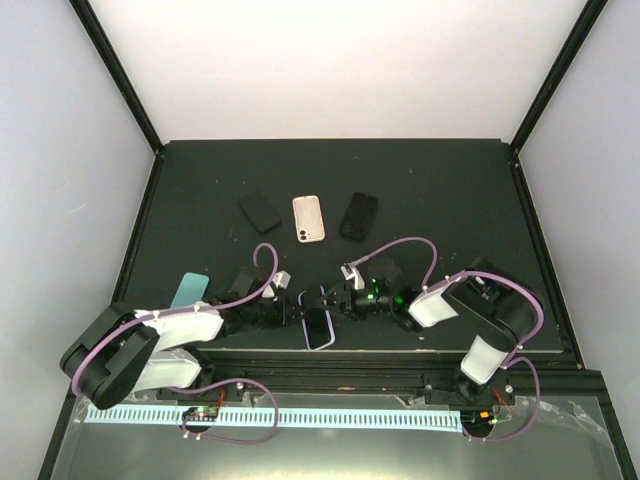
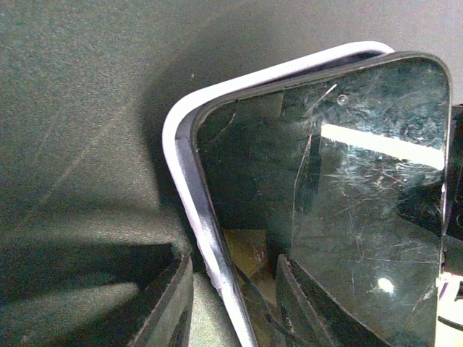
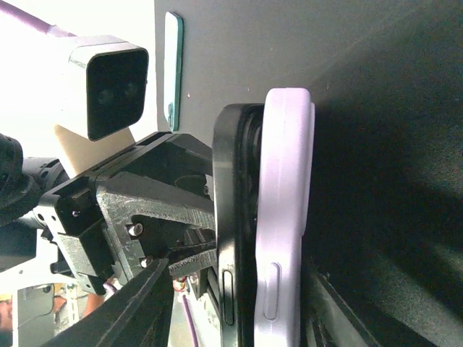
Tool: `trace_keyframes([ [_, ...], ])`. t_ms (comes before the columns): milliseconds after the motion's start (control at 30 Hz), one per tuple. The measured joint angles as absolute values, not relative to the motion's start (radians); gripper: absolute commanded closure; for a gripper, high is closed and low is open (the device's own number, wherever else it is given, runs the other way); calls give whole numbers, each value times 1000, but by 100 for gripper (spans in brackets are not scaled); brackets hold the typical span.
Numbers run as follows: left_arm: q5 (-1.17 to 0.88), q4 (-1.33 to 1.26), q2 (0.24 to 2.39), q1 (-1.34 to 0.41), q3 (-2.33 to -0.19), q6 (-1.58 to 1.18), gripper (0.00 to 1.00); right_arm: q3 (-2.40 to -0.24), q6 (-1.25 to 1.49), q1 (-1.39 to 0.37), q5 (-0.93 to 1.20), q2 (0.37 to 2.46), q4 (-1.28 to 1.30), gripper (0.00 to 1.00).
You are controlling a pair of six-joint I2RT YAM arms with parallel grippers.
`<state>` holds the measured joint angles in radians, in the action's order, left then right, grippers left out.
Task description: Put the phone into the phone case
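Near the front edge of the dark table (image 1: 450,190), between the two arms: phone (image 1: 319,328), black, glass scratched, backed by the lavender phone case (image 3: 286,210); seated in the case only in part, case rim standing clear of the phone's edge at the corner seen from the left wrist, black body and lavender shell side by side in the right wrist view

Left gripper (image 1: 299,312): reaching in from the phone's left, fingers (image 2: 170,303) part-spread and straddling one corner of phone and case; one finger apart from the rim on the outside, the other at the glass, over or under it unclear; pinching or merely bracketing, cannot tell

Right gripper (image 1: 338,304): reaching in from the phone's right, opposite the left one, fingers (image 3: 141,303) either side of phone and case together; one finger apart from the phone's edge, the other close beside the case; grip or no grip, cannot tell

Farther back on the table, in a row, well apart from both arms: dark rectangular item (image 1: 260,211), pale case (image 1: 308,219) with camera cut-out, glossy black item (image 1: 358,216)

Just beside the left arm: teal phone-shaped item (image 1: 190,290)
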<state>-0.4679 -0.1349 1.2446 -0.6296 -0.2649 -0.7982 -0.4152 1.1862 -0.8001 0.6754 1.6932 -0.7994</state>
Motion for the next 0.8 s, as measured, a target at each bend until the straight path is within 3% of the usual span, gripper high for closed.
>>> trace_keyframes([
  [633, -406, -20, 1190, -630, -291, -759, 59, -431, 1181, -801, 684, 1694, -783, 64],
  [800, -405, -20, 1190, -630, -291, -759, 59, -434, 1173, -802, 685, 1696, -780, 75],
])
